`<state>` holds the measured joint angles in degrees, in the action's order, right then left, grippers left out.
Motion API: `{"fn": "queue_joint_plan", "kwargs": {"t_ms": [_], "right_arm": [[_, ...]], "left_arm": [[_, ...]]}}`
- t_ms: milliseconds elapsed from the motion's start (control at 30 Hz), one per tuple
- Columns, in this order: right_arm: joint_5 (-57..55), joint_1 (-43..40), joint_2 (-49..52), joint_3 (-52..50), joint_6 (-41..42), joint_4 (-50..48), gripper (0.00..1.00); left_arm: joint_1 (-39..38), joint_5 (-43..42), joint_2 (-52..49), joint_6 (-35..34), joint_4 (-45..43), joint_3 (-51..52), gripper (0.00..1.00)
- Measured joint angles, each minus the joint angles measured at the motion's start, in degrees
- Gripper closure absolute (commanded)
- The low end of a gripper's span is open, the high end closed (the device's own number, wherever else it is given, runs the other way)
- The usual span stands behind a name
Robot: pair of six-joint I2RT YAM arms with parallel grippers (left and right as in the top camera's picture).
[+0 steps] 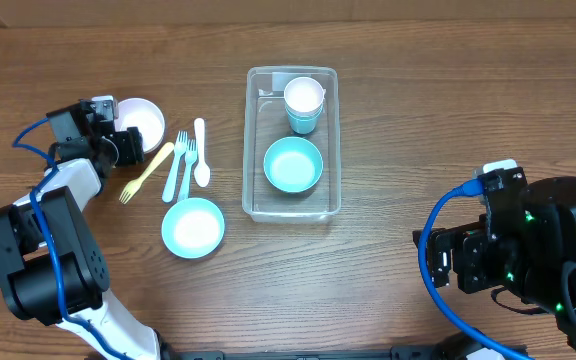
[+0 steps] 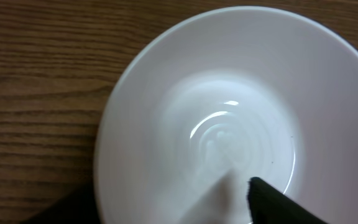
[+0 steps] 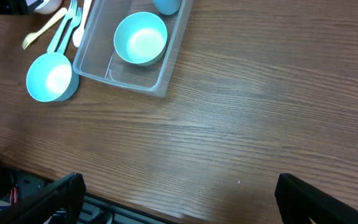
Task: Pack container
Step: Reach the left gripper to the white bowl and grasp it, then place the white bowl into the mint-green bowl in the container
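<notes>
The container (image 1: 266,135) stands mid-table (image 1: 418,100), well apart from both arms, holding a cup (image 1: 304,103) and a teal bowl (image 1: 293,165). To its left, outside it, lie a second teal bowl (image 1: 193,227), a spoon (image 1: 201,150), two teal forks (image 1: 180,165), a yellow fork (image 1: 146,172) and a white bowl (image 1: 140,124). The left gripper (image 1: 123,143) is at the white bowl's rim, one finger (image 2: 272,202) over its inside, and it is not clenched; the right gripper (image 3: 179,183) is released, its fingers spread wide over bare wood.
</notes>
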<state>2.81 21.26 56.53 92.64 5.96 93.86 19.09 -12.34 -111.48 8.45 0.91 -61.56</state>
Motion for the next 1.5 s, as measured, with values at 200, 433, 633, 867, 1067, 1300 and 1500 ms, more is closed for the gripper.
{"fn": "queue_joint_plan", "kwargs": {"t_ms": [200, 433, 633, 867, 1067, 1300, 1500], "right_arm": [[-0.02, 0.0, 0.0, 0.0, 0.02, 0.0, 0.0], [-0.02, 0.0, 0.0, 0.0, 0.02, 0.02, 0.0], [-0.02, 0.0, 0.0, 0.0, 0.02, 0.02, 0.0], [-0.02, 0.0, 0.0, 0.0, 0.0, -0.02, 0.0], [-0.02, 0.0, 0.0, 0.0, 0.0, 0.0, 0.0], [-0.02, 0.0, 0.0, 0.0, 0.0, 0.0, 0.0], [-0.04, 0.0, 0.0, 0.0, 0.02, 0.02, 0.0]], "left_arm": [[0.02, -0.11, -0.35, -1.84, -0.35, -0.02, 0.96], [0.0, -1.11, -0.35, -6.99, 5.18, -4.44, 0.96], [0.0, -0.7, 5.33, -8.61, 20.37, -15.82, 0.96], [-7.96, -3.69, 31.3, -9.66, 32.92, -19.71, 0.96], [-30.71, -0.26, 27.69, -9.66, 36.06, -20.2, 0.96], [-45.4, 8.55, 9.79, -9.68, 38.86, -20.17, 0.96], [-45.75, 15.08, 6.88, -10.69, 39.6, -20.15, 0.96]]}}
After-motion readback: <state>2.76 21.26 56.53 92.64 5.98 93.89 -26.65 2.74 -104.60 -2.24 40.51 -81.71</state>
